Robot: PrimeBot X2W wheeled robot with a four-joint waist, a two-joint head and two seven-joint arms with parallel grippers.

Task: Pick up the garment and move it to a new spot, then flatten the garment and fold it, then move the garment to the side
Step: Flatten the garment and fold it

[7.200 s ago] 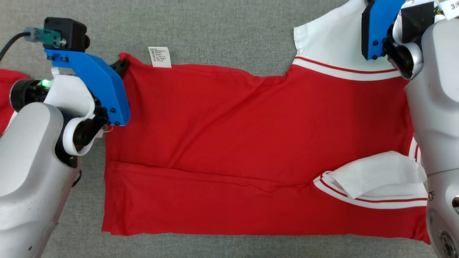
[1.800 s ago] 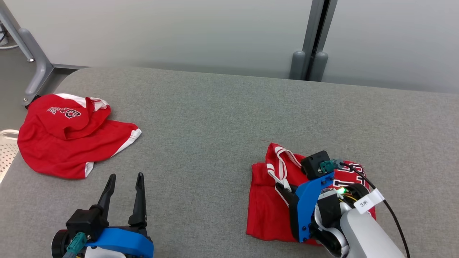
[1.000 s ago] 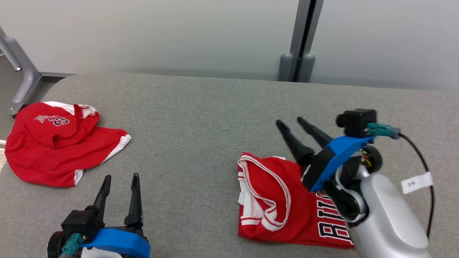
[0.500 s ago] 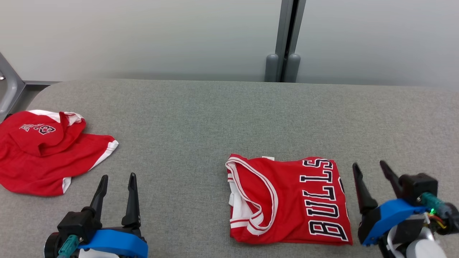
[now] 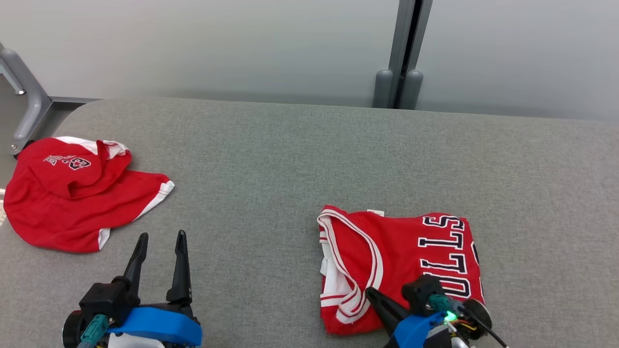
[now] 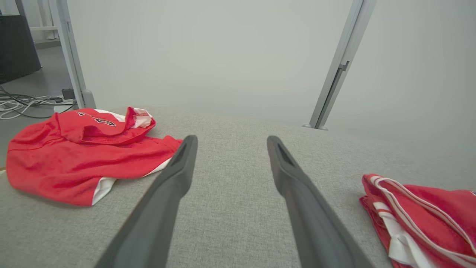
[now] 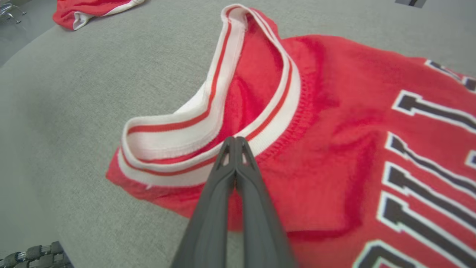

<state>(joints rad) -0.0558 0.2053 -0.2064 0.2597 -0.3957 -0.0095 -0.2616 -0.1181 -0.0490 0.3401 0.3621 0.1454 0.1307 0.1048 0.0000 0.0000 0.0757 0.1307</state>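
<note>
The garment, a red jersey (image 5: 401, 261) with white trim and dark lettering, lies folded on the grey table, right of centre. My right gripper (image 5: 375, 295) reaches over its near edge with its jaws shut. In the right wrist view the gripper's tips (image 7: 235, 139) sit together over the jersey's (image 7: 334, 123) white trim band, and no cloth shows between them. My left gripper (image 5: 159, 237) stands open at the lower left above bare table. In the left wrist view that gripper (image 6: 230, 141) points between the two red garments, the folded jersey (image 6: 427, 216) at the right.
A second red garment (image 5: 72, 193) lies crumpled at the table's (image 5: 290, 159) far left edge. A grey post (image 5: 404, 53) stands against the wall behind. A metal frame leg (image 5: 24, 101) rises at the left, with cables (image 6: 22, 104) on the floor.
The right gripper has come from the jersey's right side to its near edge and has shut. The head camera has shifted a little. The left gripper is as before.
</note>
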